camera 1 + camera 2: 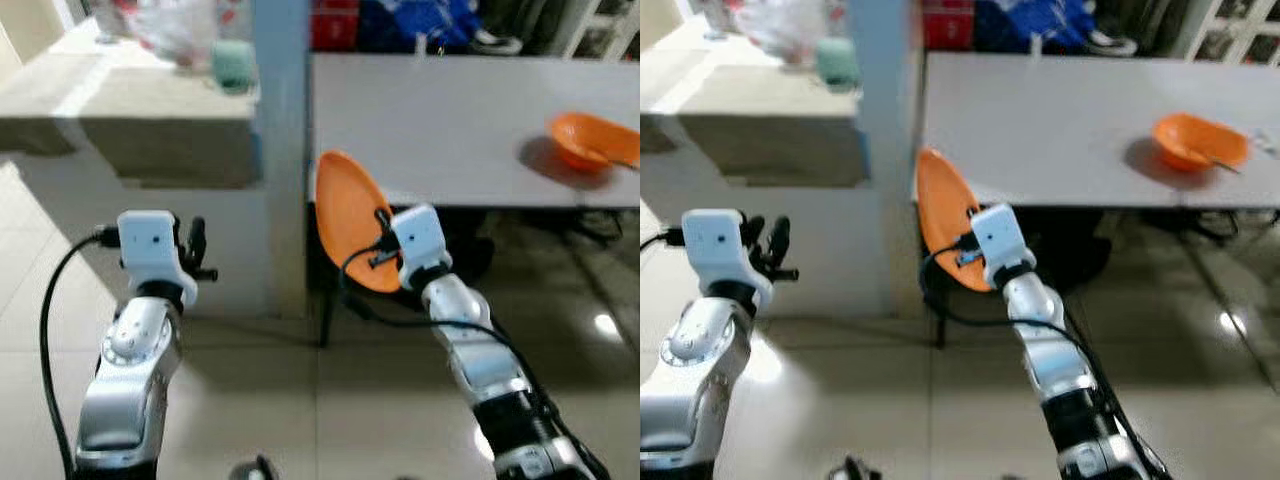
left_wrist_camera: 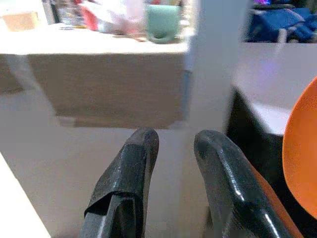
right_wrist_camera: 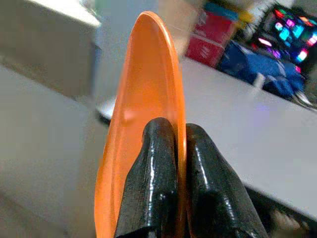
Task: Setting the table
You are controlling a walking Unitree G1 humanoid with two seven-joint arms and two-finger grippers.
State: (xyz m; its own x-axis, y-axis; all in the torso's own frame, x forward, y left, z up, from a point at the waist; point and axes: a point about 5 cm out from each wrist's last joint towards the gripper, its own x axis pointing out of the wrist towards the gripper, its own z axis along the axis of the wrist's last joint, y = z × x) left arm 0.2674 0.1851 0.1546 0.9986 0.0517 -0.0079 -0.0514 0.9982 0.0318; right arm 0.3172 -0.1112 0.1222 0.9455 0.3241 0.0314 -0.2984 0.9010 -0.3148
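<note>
**Orange plate carried on edge toward the grey bench**

Held in the right claw, clamped on the rim of the orange plate. Carried upright, edge-on, just off the near corner of the grey bench and about level with its top. Kept well apart from the orange bowl resting far along the bench. Left claw raised beside the bench's near corner, narrowly parted, holding nothing.

Judged best next: lifted above the bench edge first, then tilted flat before lowering, so as not to knock the rim against the corner. Set down clear of the bowl; grip loosened only once resting flat.
</note>
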